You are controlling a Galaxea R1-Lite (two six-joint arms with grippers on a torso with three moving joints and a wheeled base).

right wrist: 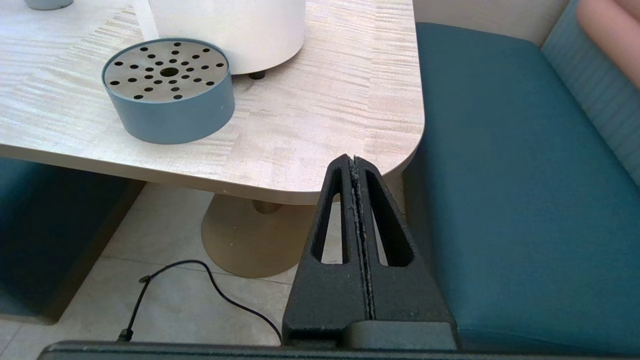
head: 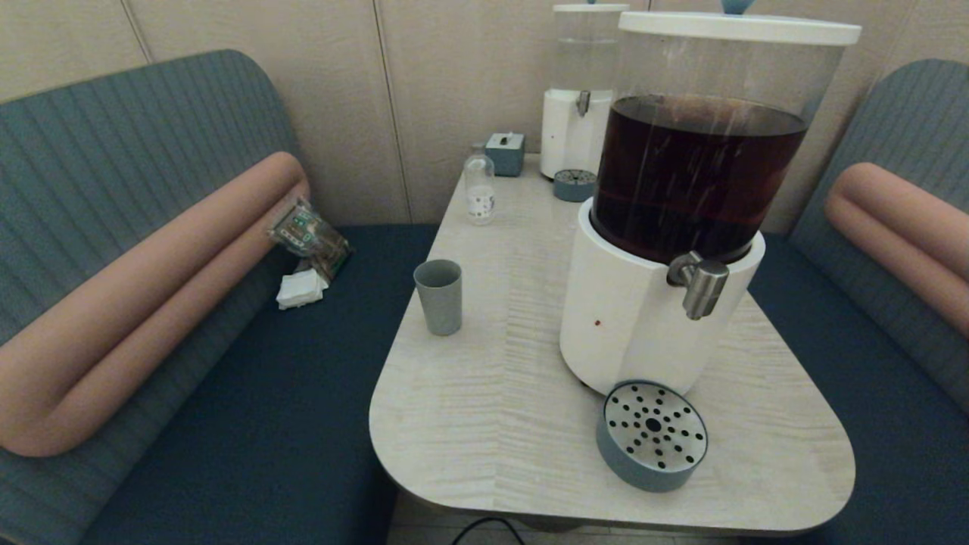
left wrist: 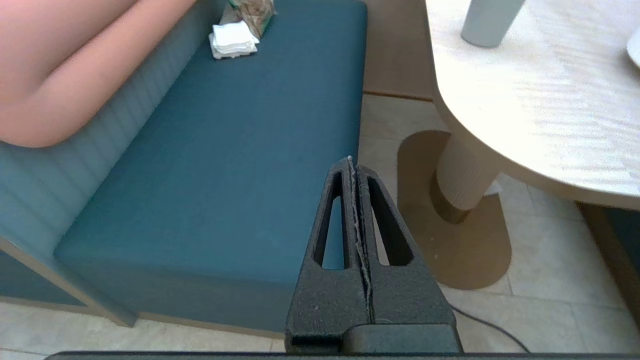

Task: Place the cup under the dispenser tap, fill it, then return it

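The grey-blue cup (head: 438, 296) stands upright and empty near the table's left edge; its base (left wrist: 487, 22) also shows in the left wrist view. The steel dispenser tap (head: 700, 284) juts from the white base of the big dispenser (head: 685, 227) holding dark brown liquid. A round blue drip tray (head: 652, 435) with a perforated top sits below the tap. My left gripper (left wrist: 353, 162) is held shut and empty above table height, over the left bench's edge. My right gripper (right wrist: 353, 160) is shut and empty too, low by the table's near right corner. Neither arm shows in the head view.
A small clear bottle (head: 479, 188), a small blue box (head: 505, 153) and a second dispenser with a clear tank (head: 579, 98) and its own drip tray (head: 574, 184) stand at the table's far end. Napkins and a snack bag (head: 306, 246) lie on the left bench. A cable (right wrist: 200, 290) runs across the floor.
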